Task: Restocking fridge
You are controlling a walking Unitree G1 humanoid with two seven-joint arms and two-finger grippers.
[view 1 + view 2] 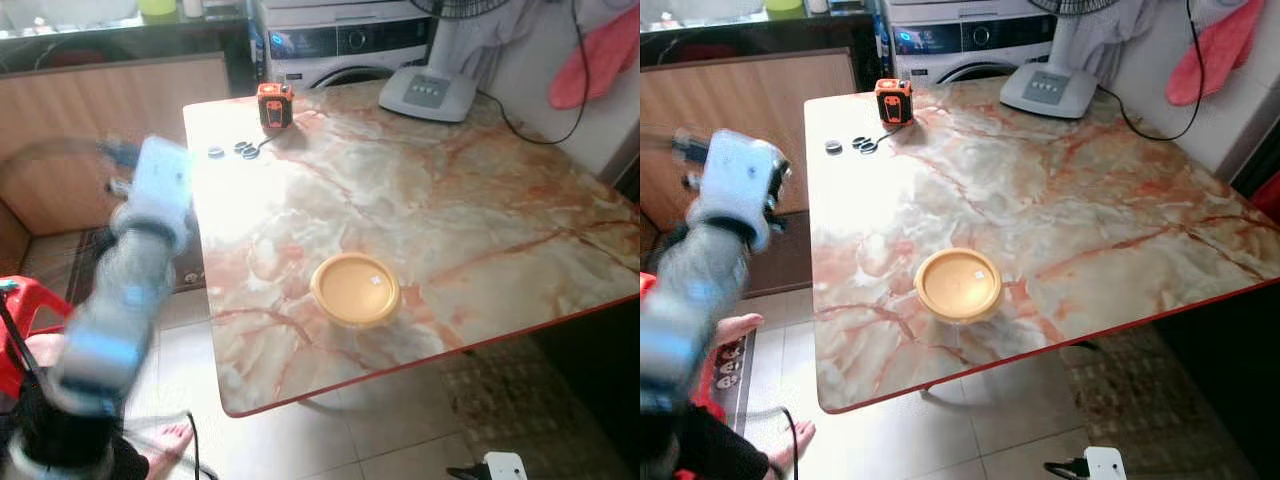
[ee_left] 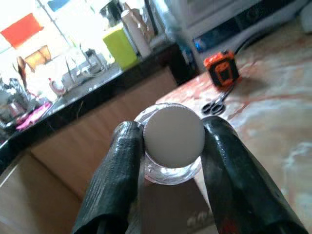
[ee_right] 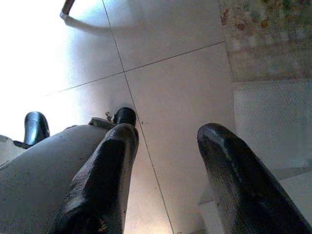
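left gripper (image 2: 173, 146) fingers clenched on a small clear glass jar with a round white lid (image 2: 174, 135), lid end facing the wrist, long axis running ahead between them; right gripper (image 3: 170, 161) fingers released over floor tiles (image 3: 185, 73).

left arm (image 1: 130, 270): motion-blurred | jar (image 2: 171, 146): body hidden behind lid (lower part cut off)

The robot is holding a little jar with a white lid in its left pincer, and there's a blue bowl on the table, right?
Almost. The bowl on the marble table is yellow, not blue, as the left eye view shows. The rest is right: the left wrist view shows the left pincer closed on a small clear jar with a white lid.
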